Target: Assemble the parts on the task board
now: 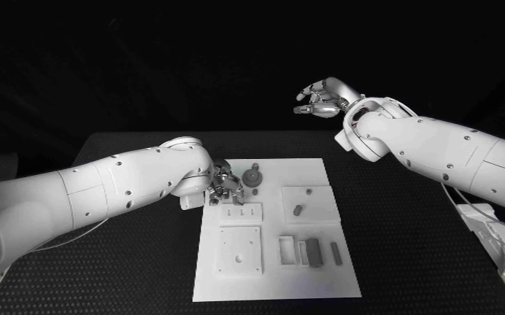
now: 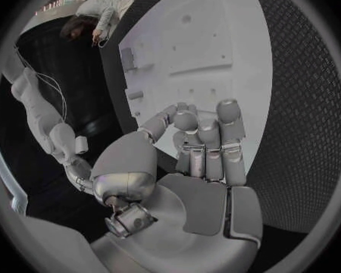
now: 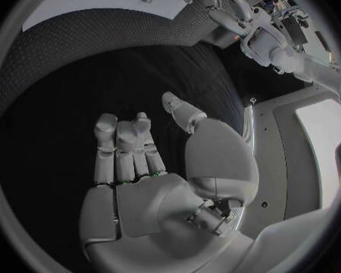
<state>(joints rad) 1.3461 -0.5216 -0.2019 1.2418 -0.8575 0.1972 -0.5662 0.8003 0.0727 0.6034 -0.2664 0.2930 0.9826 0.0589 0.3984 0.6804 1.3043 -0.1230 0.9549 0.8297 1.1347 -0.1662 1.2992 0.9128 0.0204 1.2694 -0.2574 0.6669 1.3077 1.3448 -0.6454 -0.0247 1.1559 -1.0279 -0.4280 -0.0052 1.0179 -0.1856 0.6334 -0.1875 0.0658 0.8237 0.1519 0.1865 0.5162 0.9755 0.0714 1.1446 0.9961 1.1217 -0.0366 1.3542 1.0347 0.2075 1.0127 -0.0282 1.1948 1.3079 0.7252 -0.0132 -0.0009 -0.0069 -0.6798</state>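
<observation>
The white task board [image 1: 276, 231] lies in the middle of the black table [image 1: 126, 271], with small grey parts on it: a round gear-like piece [image 1: 254, 177] near its far left corner, a short piece [image 1: 298, 210] in a square recess, and two upright bars [image 1: 314, 252] near the front. The left hand [image 1: 222, 189] hovers over the board's far left edge, fingers [image 2: 209, 145] curled together, most likely holding something. The right hand [image 1: 322, 100] is raised well beyond the board, fingers [image 3: 125, 148] side by side, empty
</observation>
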